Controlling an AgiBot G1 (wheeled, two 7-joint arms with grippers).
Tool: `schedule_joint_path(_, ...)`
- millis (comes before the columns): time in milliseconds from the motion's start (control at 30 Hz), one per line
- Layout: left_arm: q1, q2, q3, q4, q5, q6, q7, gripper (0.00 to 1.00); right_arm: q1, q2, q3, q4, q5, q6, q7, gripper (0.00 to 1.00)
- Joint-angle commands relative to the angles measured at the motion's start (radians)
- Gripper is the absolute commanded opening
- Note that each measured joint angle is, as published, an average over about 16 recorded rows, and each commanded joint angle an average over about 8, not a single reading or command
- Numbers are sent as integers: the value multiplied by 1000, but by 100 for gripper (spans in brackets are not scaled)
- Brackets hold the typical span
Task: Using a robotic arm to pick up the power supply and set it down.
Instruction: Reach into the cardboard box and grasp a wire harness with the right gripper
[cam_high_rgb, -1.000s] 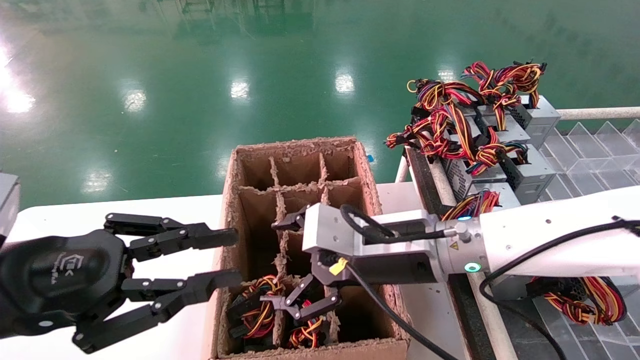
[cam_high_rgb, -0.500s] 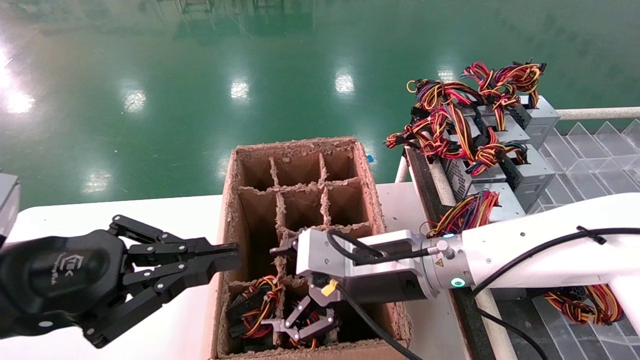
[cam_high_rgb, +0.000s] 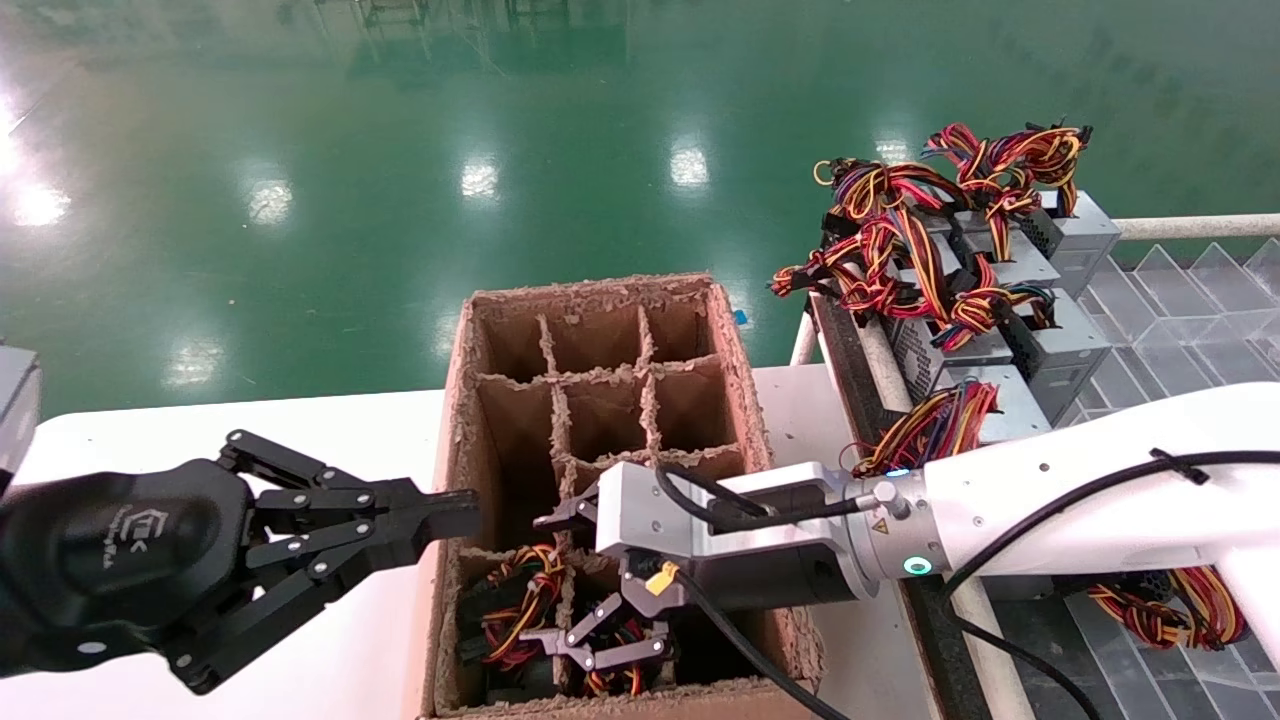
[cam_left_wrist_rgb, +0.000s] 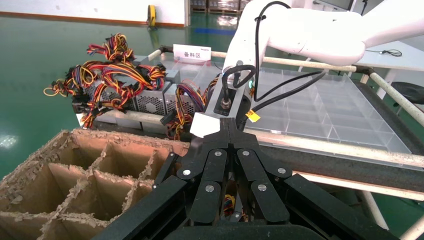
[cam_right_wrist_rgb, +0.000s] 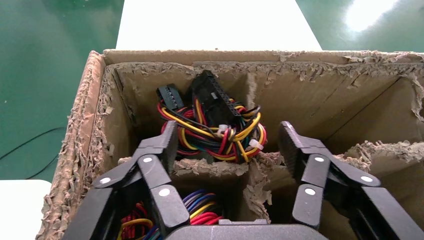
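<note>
Only the red, yellow and black wire bundle of the power supply (cam_high_rgb: 512, 600) (cam_right_wrist_rgb: 215, 127) shows, with its black connectors, in the near-left cell of the cardboard box (cam_high_rgb: 742, 370). Its grey body is hidden down in the cell. My right gripper (cam_high_rgb: 538, 578) (cam_right_wrist_rgb: 228, 136) hangs open over the box's near row. One of its fingers (cam_right_wrist_rgb: 165, 145) is on each side of the bundle, above the torn divider, and they touch nothing. My left gripper (cam_high_rgb: 468, 505) (cam_left_wrist_rgb: 225, 125) is shut on nothing at the box's left wall.
A second unit with blue and purple strands (cam_right_wrist_rgb: 197, 202) lies in the cell right under my right gripper. Several more supplies (cam_high_rgb: 1060, 350) with tangled wires stand on the rack at right, beside a clear tray (cam_high_rgb: 1200, 300). The box stands on a white table (cam_high_rgb: 200, 430).
My left gripper has gone from open to shut. My right gripper has come a little lower over the box's near row.
</note>
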Motion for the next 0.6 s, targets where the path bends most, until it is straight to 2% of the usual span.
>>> schedule_joint_path(33, 0, 0, 0, 0, 0, 0, 0, 0, 2, -1, -1, -1, -1, -1, 0, 0)
schedule_joint_path(600, 0, 0, 0, 0, 0, 0, 0, 0, 22, -5, -4, 6, -5, -14, -5, 0)
